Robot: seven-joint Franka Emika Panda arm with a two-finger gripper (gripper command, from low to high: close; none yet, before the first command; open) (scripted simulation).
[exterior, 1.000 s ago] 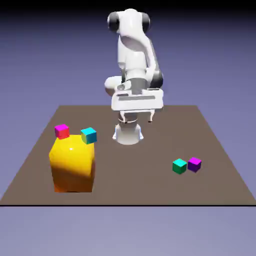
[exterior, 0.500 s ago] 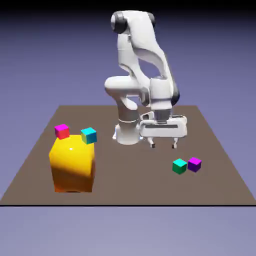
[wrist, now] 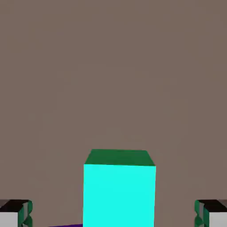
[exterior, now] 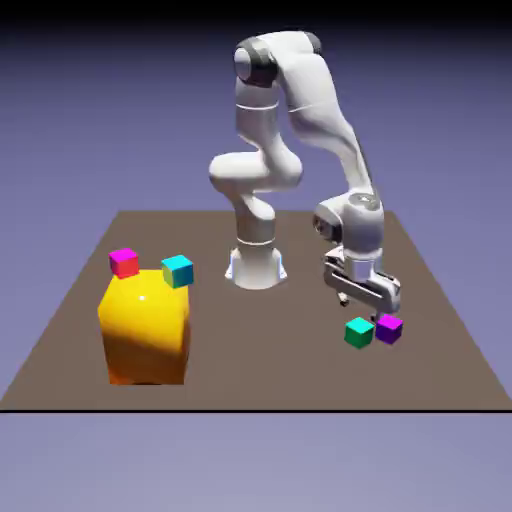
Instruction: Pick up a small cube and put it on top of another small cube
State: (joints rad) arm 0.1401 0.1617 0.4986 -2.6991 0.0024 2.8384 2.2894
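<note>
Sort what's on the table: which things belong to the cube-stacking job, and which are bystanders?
Job: small teal-green cube; small bright cyan cube; open two-finger gripper.
Bystanders: small purple cube; small magenta-pink cube; big yellow-orange block.

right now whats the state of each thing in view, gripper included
white arm's two-finger gripper: open, empty, just above the teal-green cube
small teal-green cube: on the table, ungrasped, beside the purple cube
small purple cube: on the table
small bright cyan cube: on the yellow-orange block
small magenta-pink cube: on the same block
big yellow-orange block: on the brown table
</note>
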